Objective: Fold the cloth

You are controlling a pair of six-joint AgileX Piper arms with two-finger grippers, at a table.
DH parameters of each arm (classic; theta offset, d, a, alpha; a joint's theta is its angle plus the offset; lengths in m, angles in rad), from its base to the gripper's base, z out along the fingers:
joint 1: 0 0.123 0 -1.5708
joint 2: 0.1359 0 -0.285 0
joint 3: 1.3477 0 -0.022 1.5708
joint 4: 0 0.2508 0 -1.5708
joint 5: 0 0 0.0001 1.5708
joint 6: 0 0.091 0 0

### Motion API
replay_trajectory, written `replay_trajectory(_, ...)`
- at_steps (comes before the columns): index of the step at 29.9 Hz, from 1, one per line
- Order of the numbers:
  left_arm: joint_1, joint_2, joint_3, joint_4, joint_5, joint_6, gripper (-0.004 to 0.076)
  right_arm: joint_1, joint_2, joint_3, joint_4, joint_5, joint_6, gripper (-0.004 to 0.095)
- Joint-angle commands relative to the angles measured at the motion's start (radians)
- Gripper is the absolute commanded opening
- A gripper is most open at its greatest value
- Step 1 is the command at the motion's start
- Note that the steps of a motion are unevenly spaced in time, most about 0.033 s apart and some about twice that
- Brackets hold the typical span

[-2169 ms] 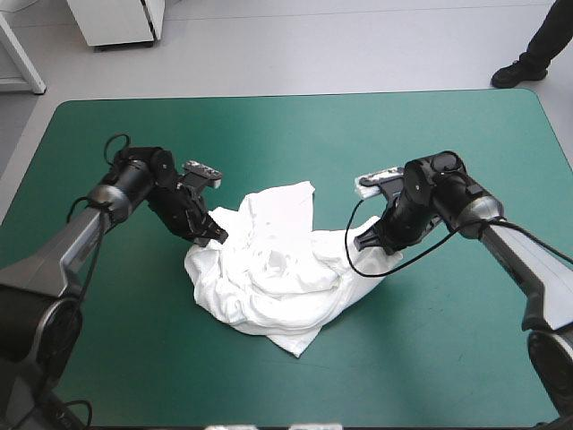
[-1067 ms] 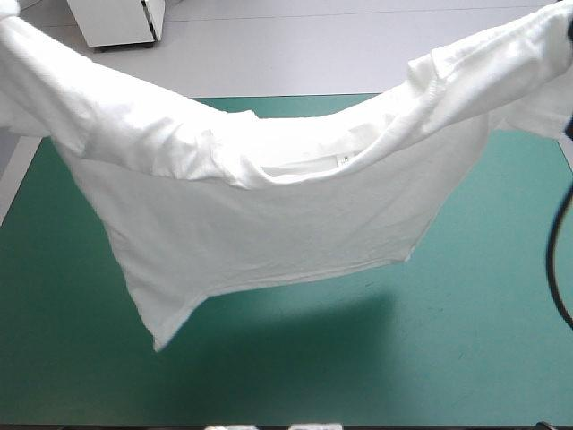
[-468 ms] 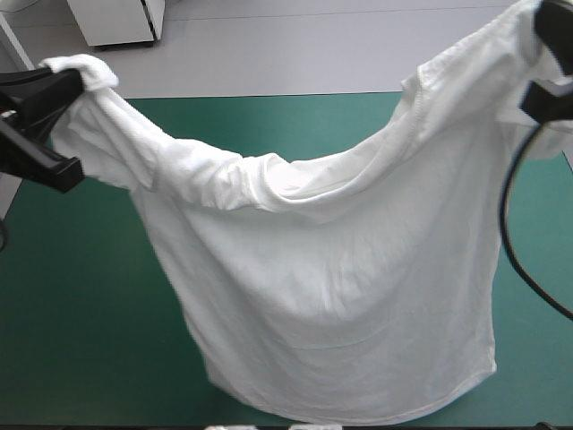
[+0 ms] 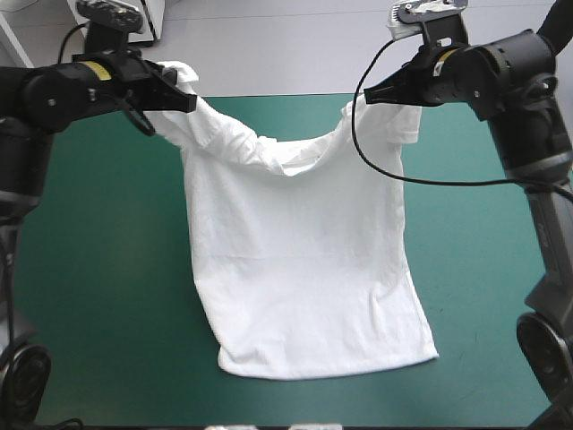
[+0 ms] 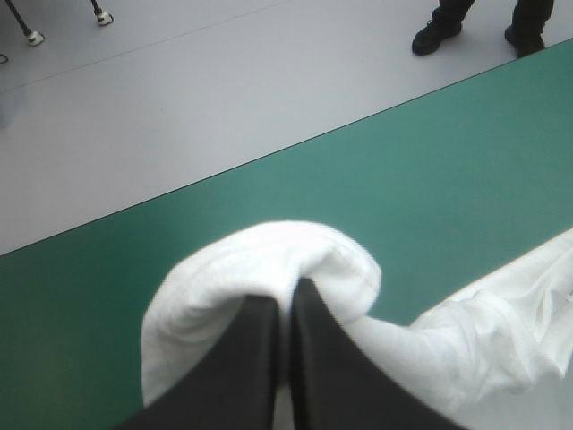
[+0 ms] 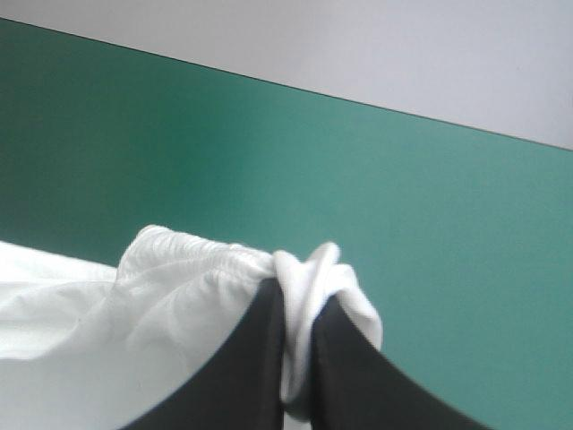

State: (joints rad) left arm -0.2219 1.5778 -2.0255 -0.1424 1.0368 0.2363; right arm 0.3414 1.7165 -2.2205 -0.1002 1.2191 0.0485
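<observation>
White T-shirt (image 4: 295,269) clamped in L gripper (image 4: 189,102), R gripper (image 4: 368,94); hem (image 4: 331,366) only in high view.

- Bright, even overhead light fills every view.
- The T-shirt (image 4: 300,269) casts a faint, soft-edged shadow on the bench (image 4: 107,296).
- Its white folds glare beside the left end effector (image 5: 288,290).

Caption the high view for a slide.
The left gripper and right gripper hold the T-shirt up, its hem on the table.
</observation>
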Motion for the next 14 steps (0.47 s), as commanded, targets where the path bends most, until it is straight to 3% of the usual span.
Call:
replay_trajectory(1, -0.004, 0.081, -0.030, -0.019, -0.156, -0.003, -0.0010, -0.062, 0.041, -0.021, 0.004, -0.102, -0.001, -0.0013)
replay_trajectory(9, -0.004, 0.316, -0.070, -0.057, -0.224, 0.013, -0.0010, -0.171, 0.220, -0.021, 0.128, -0.127, -0.067, -0.0013)
replay_trajectory(14, -0.004, 0.404, -0.090, -0.084, -0.250, 0.020, -0.0010, -0.178, 0.307, -0.021, 0.168, -0.126, -0.108, -0.0013)
